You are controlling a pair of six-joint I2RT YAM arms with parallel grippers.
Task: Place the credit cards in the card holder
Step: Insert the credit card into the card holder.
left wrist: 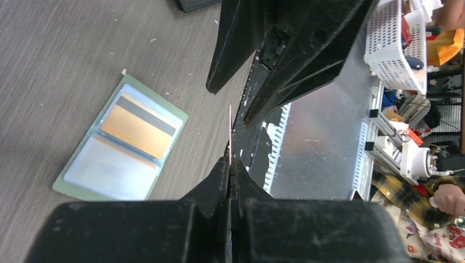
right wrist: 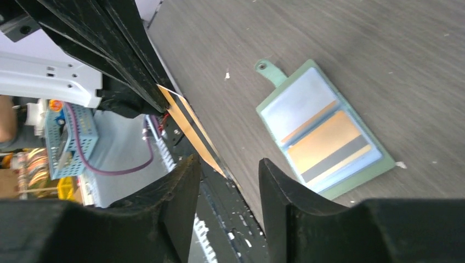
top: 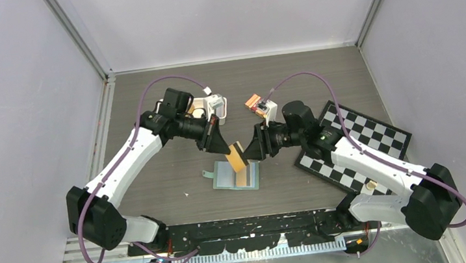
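Observation:
The sage-green card holder (top: 222, 176) lies open on the table, a gold card with a dark stripe (top: 247, 177) in one blue-grey pocket. It also shows in the left wrist view (left wrist: 74, 189) and the right wrist view (right wrist: 268, 74). My left gripper (top: 224, 147) is shut on a second gold-tan credit card (top: 237, 157), held tilted above the holder and seen edge-on in the left wrist view (left wrist: 230, 129). My right gripper (top: 259, 147) is open, its jaws either side of that card's free end (right wrist: 189, 129), not touching it.
A chessboard (top: 355, 141) with a round token (top: 371, 184) lies to the right. An orange-and-red packet (top: 253, 102) and a white tray (top: 205, 105) sit at the back behind the grippers.

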